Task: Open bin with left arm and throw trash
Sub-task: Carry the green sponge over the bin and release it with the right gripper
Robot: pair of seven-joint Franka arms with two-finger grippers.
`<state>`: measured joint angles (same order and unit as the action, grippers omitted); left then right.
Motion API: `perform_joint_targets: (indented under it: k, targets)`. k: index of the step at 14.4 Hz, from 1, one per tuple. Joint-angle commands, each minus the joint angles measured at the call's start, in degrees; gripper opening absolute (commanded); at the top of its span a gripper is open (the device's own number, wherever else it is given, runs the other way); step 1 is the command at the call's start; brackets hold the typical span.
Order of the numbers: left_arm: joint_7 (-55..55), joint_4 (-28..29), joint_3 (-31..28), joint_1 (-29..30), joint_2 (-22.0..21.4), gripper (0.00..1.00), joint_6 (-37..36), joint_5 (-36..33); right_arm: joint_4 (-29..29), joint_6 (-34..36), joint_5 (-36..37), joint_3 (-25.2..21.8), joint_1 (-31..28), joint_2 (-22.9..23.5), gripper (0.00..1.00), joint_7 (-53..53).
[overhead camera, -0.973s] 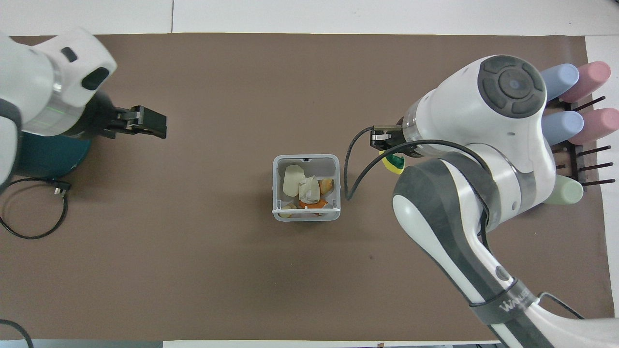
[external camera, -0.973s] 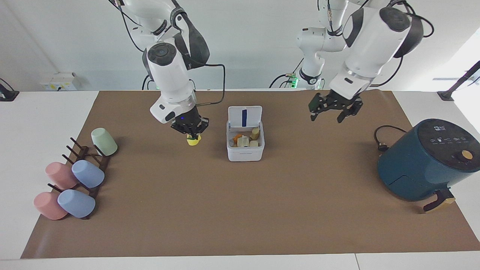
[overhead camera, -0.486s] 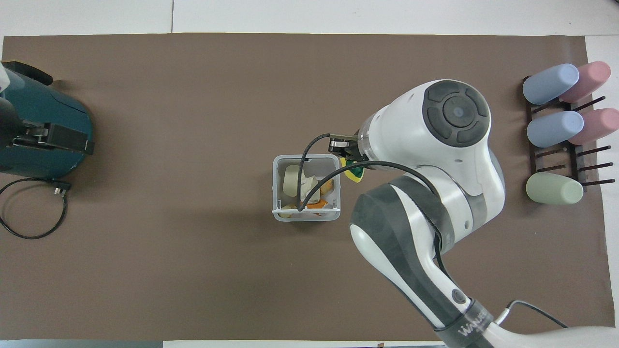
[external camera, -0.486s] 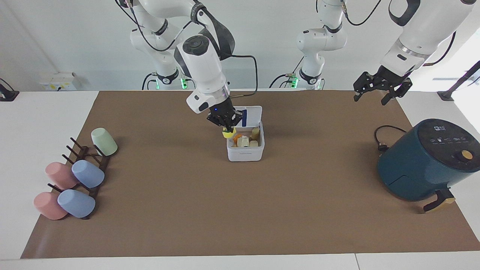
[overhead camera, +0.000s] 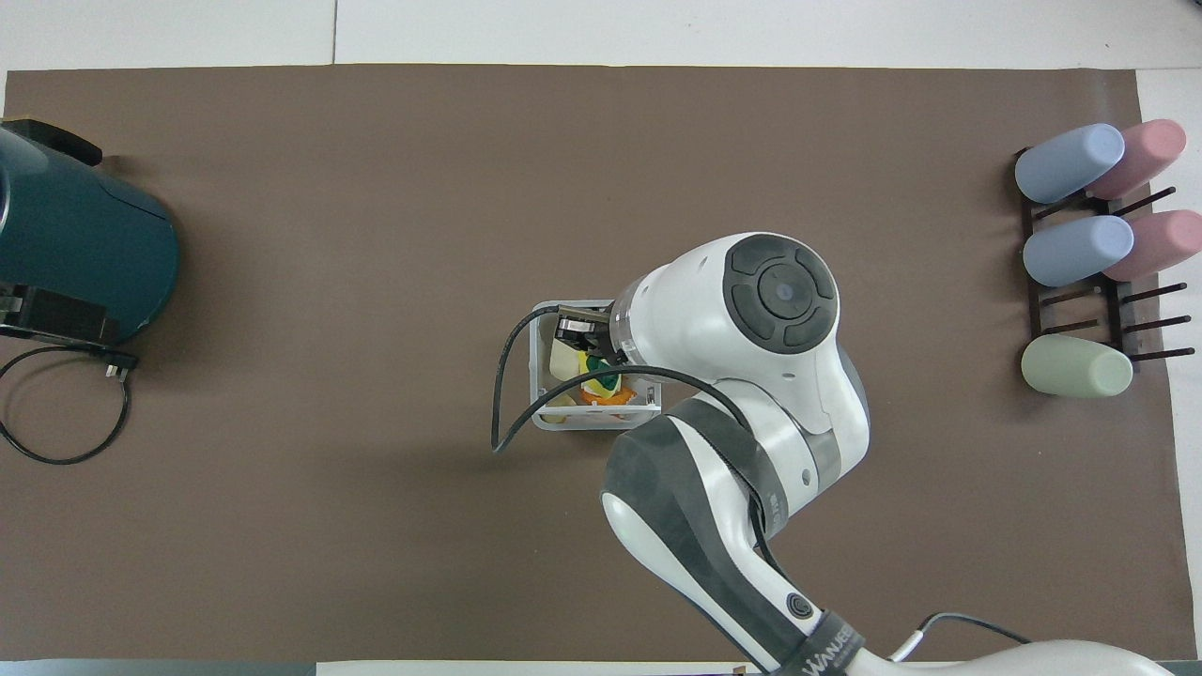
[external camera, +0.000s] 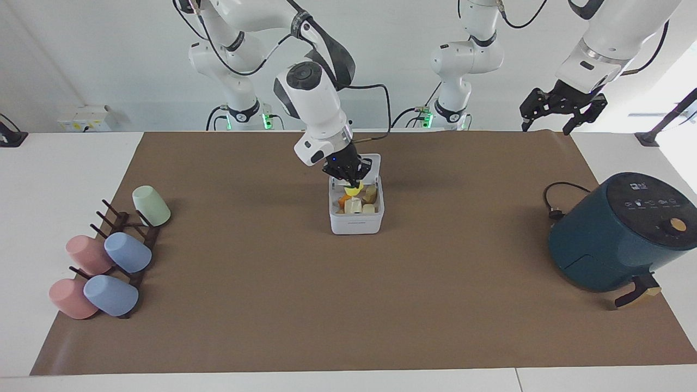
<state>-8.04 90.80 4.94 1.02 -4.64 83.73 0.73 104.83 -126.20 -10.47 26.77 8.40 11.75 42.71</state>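
I see the green-and-yellow spongy piece (external camera: 353, 190) pinched between the fingertips of my right gripper (external camera: 349, 179), which hangs just over the open bin (external camera: 356, 222) in the middle of the table. I judge this piece to be light and soft; it gives under pressure, so a small pinch on its upper edge is enough and it should fall freely when I let it go. The bin is a small white plastic box, probably light also, with its lid (external camera: 371, 165) standing up on the side nearer to the robots. Inside lie other scraps: a cream lump (overhead camera: 562, 359), something orange (external camera: 344, 200), pale pieces.

My left gripper (external camera: 561, 108) waits high over the table edge toward the teal air fryer (external camera: 621, 234), fingers apart and empty.

For writing, I can read only "WANJEE" or similar on the right arm's strap (overhead camera: 826, 649); the fryer's panel icons are too small.
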Motion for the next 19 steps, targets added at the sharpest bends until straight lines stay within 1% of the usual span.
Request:
perform_joint_targets:
  k: [1, 2, 4, 5, 7, 10, 13, 15, 19]
  targets:
    - [0.56, 4.11, 0.24, -2.23, -1.87, 1.00, 3.54, -1.61, 1.08, -1.24, -1.40, 0.56, -0.75, -1.03, 1.00, 0.79]
    - [2.57, 3.94, -0.98, -3.21, -1.43, 1.00, 4.07, -1.61, 0.99, -1.33, -1.48, 0.56, -0.75, -1.03, 1.00, 0.79]
    - [2.95, 3.24, -3.96, -6.20, -1.08, 1.00, 4.43, -1.52, 0.90, -1.42, -1.48, 0.56, -0.75, -0.94, 1.00, 0.79]
    - [2.86, 2.19, -4.67, -6.38, -0.03, 1.00, 3.82, -1.52, 0.81, -1.42, -1.48, 0.56, -0.75, -0.94, 1.00, 0.79]
    - [2.86, -0.70, -4.33, -6.21, 0.50, 1.00, 1.72, -1.61, 0.81, -1.33, -1.40, 0.47, -0.75, -0.94, 1.00, 0.62]
    - [2.86, -0.72, -4.15, -6.12, 0.68, 1.00, 0.74, -1.17, 0.37, -1.33, -0.78, -0.05, -2.15, -0.85, 1.00, -0.78]
    - [2.86, -0.54, -4.15, -6.21, 0.51, 1.00, 0.82, -1.08, -0.68, -0.11, -0.26, -0.05, -6.01, -1.20, 1.00, -4.91]
    - [2.86, -0.28, -4.24, -6.21, 0.24, 1.00, 1.09, -1.08, -0.59, 0.51, 1.50, -0.05, -8.65, -1.55, 1.00, -7.72]
    - [3.03, 0.34, -4.24, -6.30, -0.02, 1.00, 1.44, -1.08, -0.59, 0.69, 5.80, -0.05, -11.81, -1.73, 1.00, -10.45]
